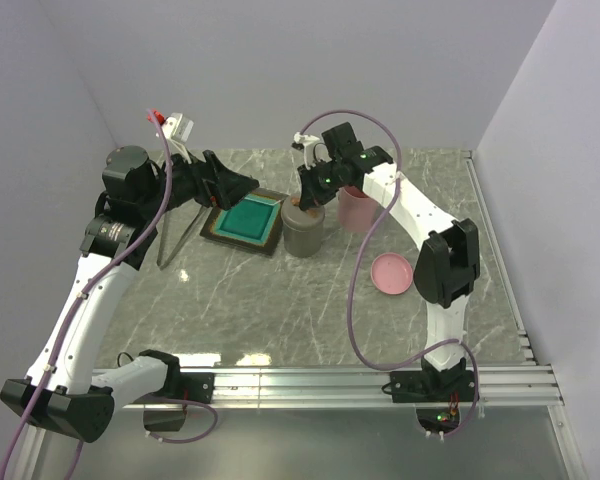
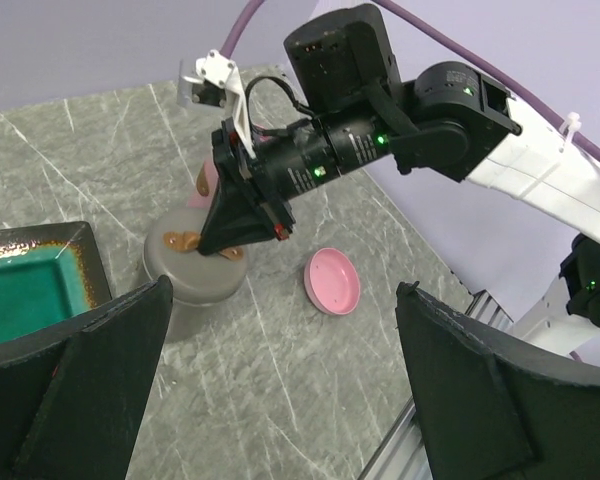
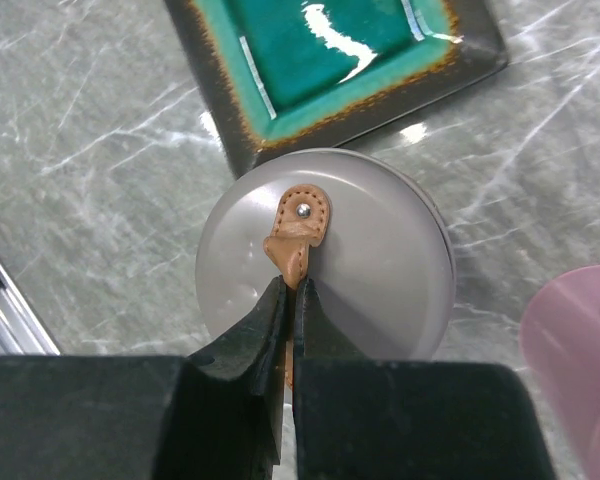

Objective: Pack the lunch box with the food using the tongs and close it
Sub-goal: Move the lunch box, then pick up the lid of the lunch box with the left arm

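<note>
TOP VIEW
arms: two
left gripper (image 1: 242,188): jaws wide apart, nothing held, above far-left edge of plate
right gripper (image 1: 307,203): pointing down onto top of grey lunch box
tongs (image 1: 172,238): one pair, flat on table (image 1: 280,310), left of plate, partly under left arm; two arms in narrow V, joined end nearer; tips hidden, cannot tell if anything is between them
plate (image 1: 240,242): one, square, dark rim, teal centre, left of grey lunch box and just beside it
grey lunch box (image 1: 302,238): one, round, lid on, centre of table
pink pot (image 1: 358,212): one, round, right of grey lunch box, behind right arm
pink lid (image 1: 391,273): one, loose on table, near right arm, well apart from pink pot

LEFT WRIST VIEW
left fingers (image 2: 80,370): two, dark, far apart at bottom corners, nothing between
right gripper: tip down on grey lid, at tan strap
pink lid: flat on table, right of grey lunch box
plate: one corner at left edge of frame
pink pot: mostly hidden behind right gripper

RIGHT WRIST VIEW
right fingers (image 3: 240,350): two, pressed together, pinching tan strap
tan strap (image 3: 298,225): one, fixed to grey lid (image 3: 380,270) at both ends, middle between the fingers
plate: top of frame, one corner touching or just above lid rim, cannot tell which
pink pot: partly in frame at right edge, small tan bit on it
</note>
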